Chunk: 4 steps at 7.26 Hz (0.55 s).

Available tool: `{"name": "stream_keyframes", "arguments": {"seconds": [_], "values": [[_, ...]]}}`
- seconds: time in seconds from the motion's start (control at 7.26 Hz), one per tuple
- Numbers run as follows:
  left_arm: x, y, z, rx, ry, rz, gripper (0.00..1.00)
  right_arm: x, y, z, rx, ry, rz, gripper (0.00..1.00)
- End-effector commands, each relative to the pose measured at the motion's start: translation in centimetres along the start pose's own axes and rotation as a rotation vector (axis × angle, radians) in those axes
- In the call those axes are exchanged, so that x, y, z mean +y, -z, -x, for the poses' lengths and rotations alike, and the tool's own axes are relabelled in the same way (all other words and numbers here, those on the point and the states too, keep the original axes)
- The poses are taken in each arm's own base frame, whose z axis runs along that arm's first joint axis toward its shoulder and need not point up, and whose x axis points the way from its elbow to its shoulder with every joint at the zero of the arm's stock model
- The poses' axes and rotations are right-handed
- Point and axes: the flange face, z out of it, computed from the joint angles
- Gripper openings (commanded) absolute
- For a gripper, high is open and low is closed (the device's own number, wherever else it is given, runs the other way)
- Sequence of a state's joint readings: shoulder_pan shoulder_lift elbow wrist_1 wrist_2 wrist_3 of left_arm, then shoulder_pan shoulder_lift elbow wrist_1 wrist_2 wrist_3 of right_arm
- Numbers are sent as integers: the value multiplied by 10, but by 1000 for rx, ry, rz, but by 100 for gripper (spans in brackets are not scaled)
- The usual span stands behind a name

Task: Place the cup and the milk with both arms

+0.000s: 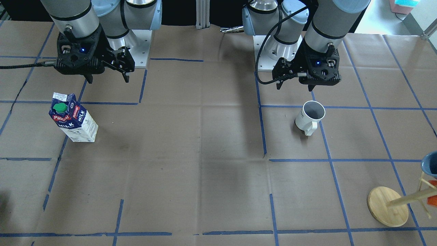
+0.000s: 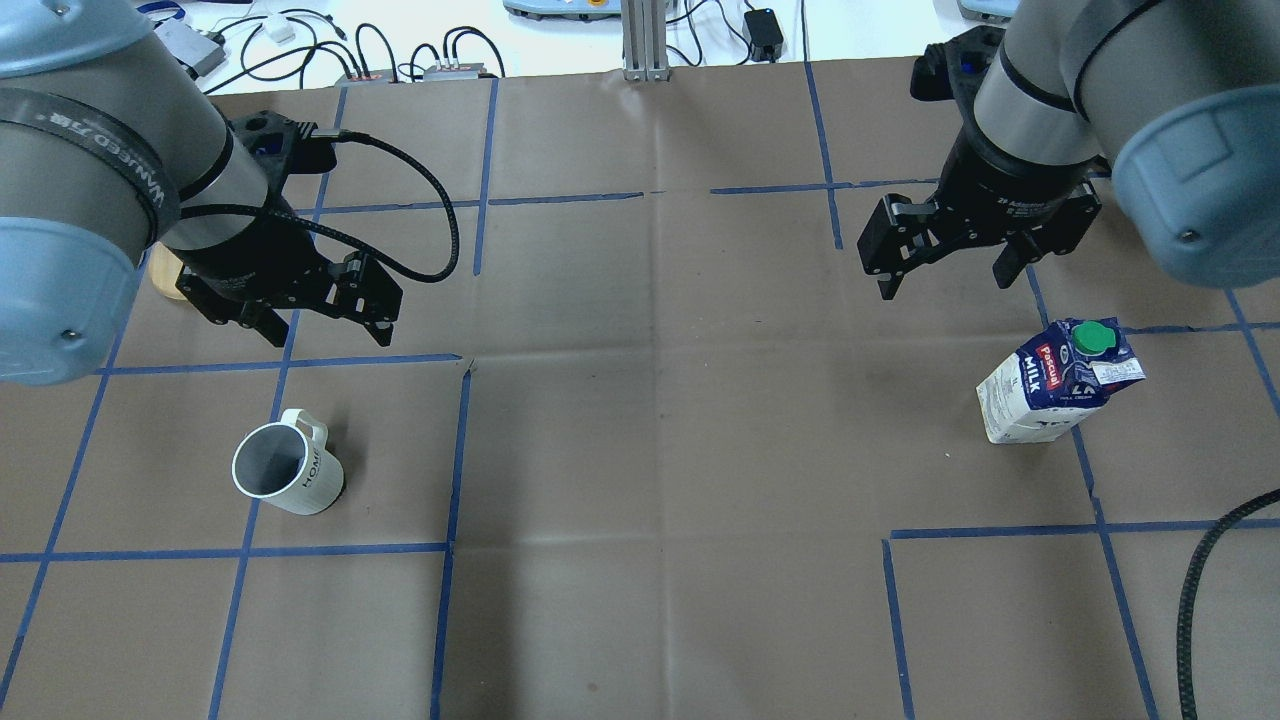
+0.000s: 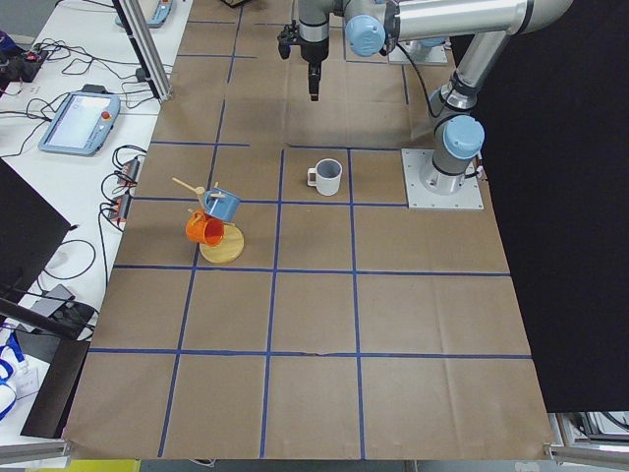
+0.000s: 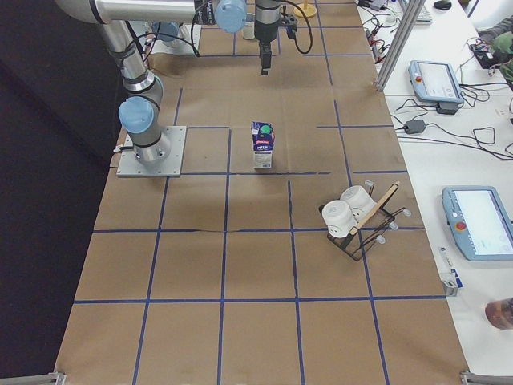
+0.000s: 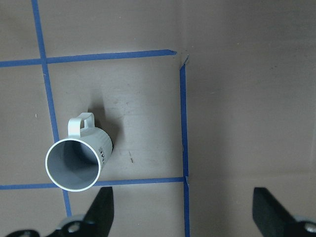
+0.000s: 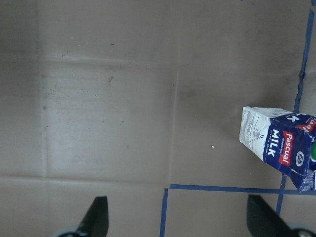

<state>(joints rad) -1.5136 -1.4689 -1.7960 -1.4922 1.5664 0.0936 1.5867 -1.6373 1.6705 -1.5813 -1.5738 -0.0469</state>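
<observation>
The white cup (image 2: 285,470) stands upright on the brown table, handle away from the robot; it also shows in the front view (image 1: 311,114) and the left wrist view (image 5: 79,158). My left gripper (image 2: 330,335) hangs open and empty above the table, just beyond the cup (image 1: 293,82). The milk carton (image 2: 1055,385) stands upright on the right side, green cap on top, also in the front view (image 1: 73,119) and the right wrist view (image 6: 276,143). My right gripper (image 2: 945,280) is open and empty, above and beyond the carton (image 1: 108,80).
A wooden mug tree (image 1: 387,206) with a blue and an orange cup stands at the table's far left corner. A rack with white cups (image 4: 353,216) stands on the far right side. Blue tape lines (image 2: 455,450) divide the table into squares.
</observation>
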Motion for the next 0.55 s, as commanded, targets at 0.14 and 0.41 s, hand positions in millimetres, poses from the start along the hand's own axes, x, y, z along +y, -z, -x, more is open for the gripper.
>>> {"name": "stream_keyframes", "arguments": {"seconds": [0.14, 0.41], "values": [[4, -9, -1, 3, 3, 15, 100, -3, 9, -1, 0, -3, -9, 100], [1, -14, 0, 3, 1, 26, 100, -3, 9, -3, 0, -6, -9, 100]]}}
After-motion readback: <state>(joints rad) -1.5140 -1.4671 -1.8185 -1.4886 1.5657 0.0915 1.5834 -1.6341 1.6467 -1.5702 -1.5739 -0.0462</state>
